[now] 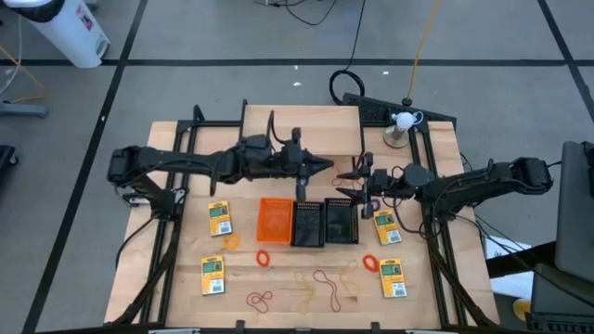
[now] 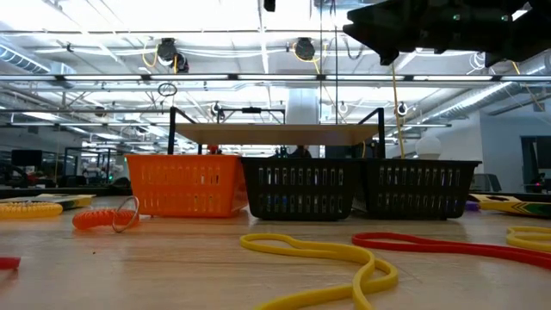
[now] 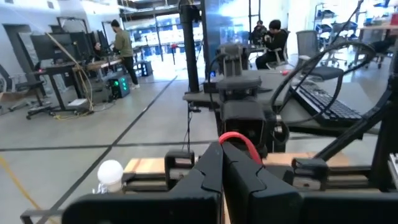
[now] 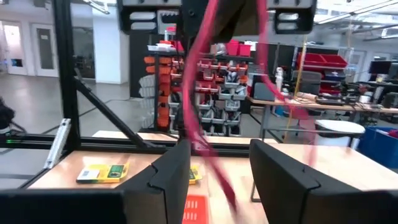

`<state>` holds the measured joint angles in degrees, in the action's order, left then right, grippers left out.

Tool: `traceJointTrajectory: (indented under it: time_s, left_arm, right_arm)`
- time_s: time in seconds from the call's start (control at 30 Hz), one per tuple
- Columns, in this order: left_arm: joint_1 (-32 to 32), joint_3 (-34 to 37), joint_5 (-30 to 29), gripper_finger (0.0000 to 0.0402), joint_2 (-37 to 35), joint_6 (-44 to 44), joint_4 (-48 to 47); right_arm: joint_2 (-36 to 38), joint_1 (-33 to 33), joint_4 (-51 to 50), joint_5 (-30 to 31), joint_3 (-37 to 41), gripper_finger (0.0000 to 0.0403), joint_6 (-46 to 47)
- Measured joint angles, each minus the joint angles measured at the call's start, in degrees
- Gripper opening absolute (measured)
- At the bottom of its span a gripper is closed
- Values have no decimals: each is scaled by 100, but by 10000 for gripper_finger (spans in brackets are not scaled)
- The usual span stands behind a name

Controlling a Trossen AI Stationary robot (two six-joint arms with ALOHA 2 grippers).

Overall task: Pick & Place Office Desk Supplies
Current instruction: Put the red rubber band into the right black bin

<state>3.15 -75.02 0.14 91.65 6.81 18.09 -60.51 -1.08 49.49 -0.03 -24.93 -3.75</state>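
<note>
above the row of three mesh bins, the left gripper (image 1: 327,167) pinches a red rubber band (image 1: 348,174) between closed fingers, while the right gripper (image 1: 357,179) faces it with fingers spread and the band's loop hanging between them. the orange bin (image 1: 275,221) and two black bins (image 1: 324,223) sit mid-table; yellow-and-green packs (image 1: 219,217) and loose bands (image 1: 320,288) lie around them.

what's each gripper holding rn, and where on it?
Left gripper is shut on a red band, pinching one end of the loop. The rest runs between the right gripper's open fingers, not gripped.
</note>
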Motion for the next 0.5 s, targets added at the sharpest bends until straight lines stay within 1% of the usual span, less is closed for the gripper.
traceJointTrajectory:
  time_s: [0.5]
  left_arm:
    - [20,-29,3,0,12,0,-9]
  right_arm:
    - [0,2,1,-17,0,145,-22]
